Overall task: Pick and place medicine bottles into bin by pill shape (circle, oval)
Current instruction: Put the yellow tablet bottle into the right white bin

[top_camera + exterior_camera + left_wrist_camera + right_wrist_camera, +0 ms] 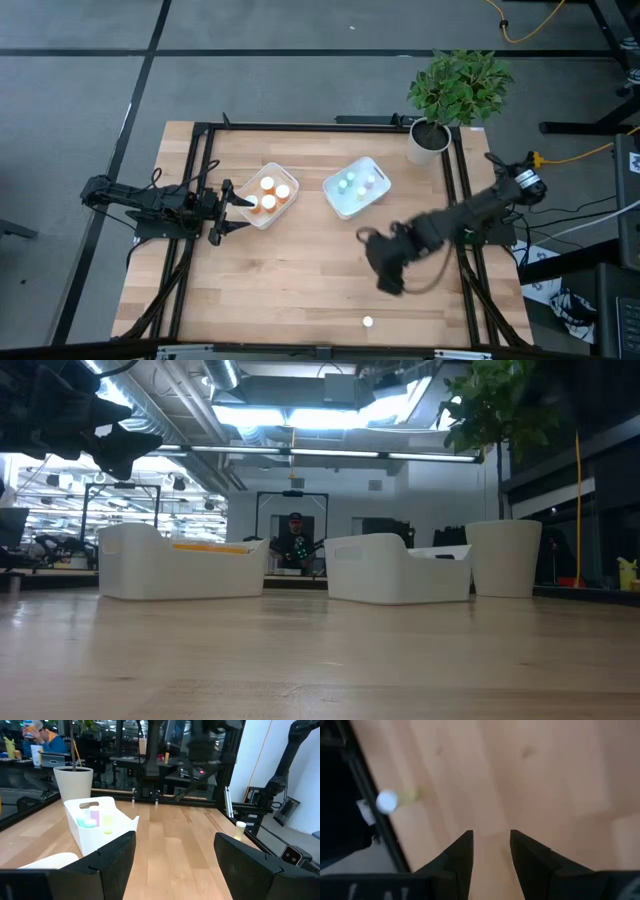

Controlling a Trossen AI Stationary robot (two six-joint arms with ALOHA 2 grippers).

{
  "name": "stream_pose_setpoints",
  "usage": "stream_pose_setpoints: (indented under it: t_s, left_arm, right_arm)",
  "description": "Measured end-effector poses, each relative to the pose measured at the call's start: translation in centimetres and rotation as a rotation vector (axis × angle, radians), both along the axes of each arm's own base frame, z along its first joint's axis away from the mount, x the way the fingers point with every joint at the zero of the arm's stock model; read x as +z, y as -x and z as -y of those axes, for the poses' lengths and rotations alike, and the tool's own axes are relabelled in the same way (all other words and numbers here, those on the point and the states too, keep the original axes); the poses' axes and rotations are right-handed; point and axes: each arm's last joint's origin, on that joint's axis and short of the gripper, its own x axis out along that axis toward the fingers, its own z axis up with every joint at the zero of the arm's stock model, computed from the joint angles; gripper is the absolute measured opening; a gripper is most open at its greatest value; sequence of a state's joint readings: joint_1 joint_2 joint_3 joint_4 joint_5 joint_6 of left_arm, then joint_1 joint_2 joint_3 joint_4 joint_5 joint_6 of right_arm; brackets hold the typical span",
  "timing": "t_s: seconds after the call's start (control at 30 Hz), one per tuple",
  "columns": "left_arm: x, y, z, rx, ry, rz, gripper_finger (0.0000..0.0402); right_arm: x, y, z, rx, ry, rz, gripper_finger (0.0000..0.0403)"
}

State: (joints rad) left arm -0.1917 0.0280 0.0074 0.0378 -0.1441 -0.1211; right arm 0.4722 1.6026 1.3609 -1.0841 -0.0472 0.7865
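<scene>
One small medicine bottle (368, 322) with a white cap and a pale yellowish body stands alone near the table's front edge; it also shows in the right wrist view (387, 801) and the left wrist view (240, 827). My right gripper (385, 272) hangs above the table just far of it, pointing down, its fingers (491, 836) a narrow gap apart with nothing between them. My left gripper (235, 205) waits level beside the left white bin (270, 193), open (175, 840). That bin holds orange bottles. The right bin (356, 186) holds pale green and blue bottles.
A white plant pot (428, 140) with a green plant stands at the far right corner. A black frame (200, 180) runs along the table's edges. Bare wood lies between the bins and the front edge. A person (293, 540) sits beyond the far edge.
</scene>
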Motion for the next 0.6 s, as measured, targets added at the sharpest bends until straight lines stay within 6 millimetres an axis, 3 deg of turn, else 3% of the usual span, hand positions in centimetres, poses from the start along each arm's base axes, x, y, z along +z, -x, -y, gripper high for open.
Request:
stream_pose_setpoints:
  t_s: [0.17, 0.33, 0.6]
  left_arm:
    - [0.0, 0.0, 0.0, -0.001, 0.0, 0.0, 0.0263]
    - [0.0, 0.0, 0.0, 0.0, 0.0, 0.0, 0.0263]
    - [0.0, 0.0, 0.0, 0.0, 0.0, 0.0, 0.0263]
  right_arm:
    - [-1.2, 2.4, -4.8, 0.001, -0.003, 0.064, 0.013]
    - [-4.3, 4.2, -8.4, 0.104, -0.091, 0.189, 0.013]
    - [-9.4, 5.5, -10.0, 0.082, -0.295, 0.346, 0.013]
